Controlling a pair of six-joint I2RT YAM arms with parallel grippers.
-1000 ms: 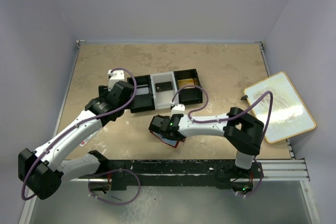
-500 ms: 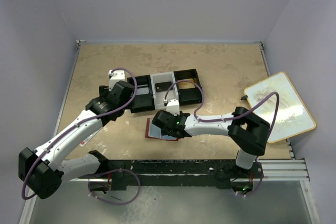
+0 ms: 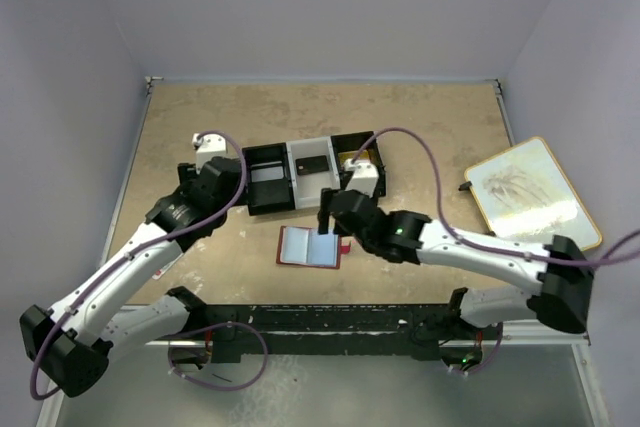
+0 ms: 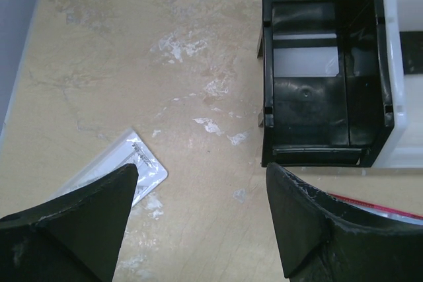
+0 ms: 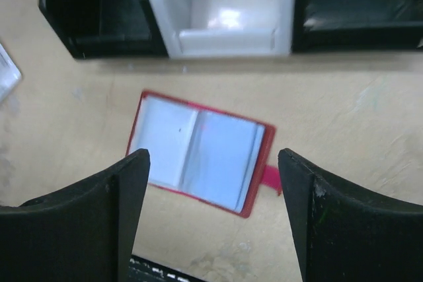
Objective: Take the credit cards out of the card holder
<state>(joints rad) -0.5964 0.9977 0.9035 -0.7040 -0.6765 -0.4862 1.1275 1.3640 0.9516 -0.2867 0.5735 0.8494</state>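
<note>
The card holder [image 3: 309,246] lies open and flat on the table just in front of the tray, red border up and pale blue-grey panels showing. In the right wrist view the card holder [image 5: 198,152] shows a red tab [image 5: 271,177] on its right side. No credit cards can be told apart from its panels. My right gripper [image 3: 323,215] [image 5: 213,157] hangs open above the holder, fingers apart on either side and touching nothing. My left gripper [image 4: 201,176] is open over bare table left of the tray, holding nothing.
A black-and-white three-compartment tray [image 3: 292,183] [image 4: 268,97] [image 5: 225,41] stands behind the holder, with a dark flat rectangle [image 3: 314,162] in its white middle part. A clear plastic packet [image 4: 119,170] lies by my left finger. A wood-framed white board [image 3: 530,202] sits at the right edge.
My right gripper has opened, let go of the card holder and lifted back toward the tray. The holder now lies spread open. My left arm has shifted slightly left.
</note>
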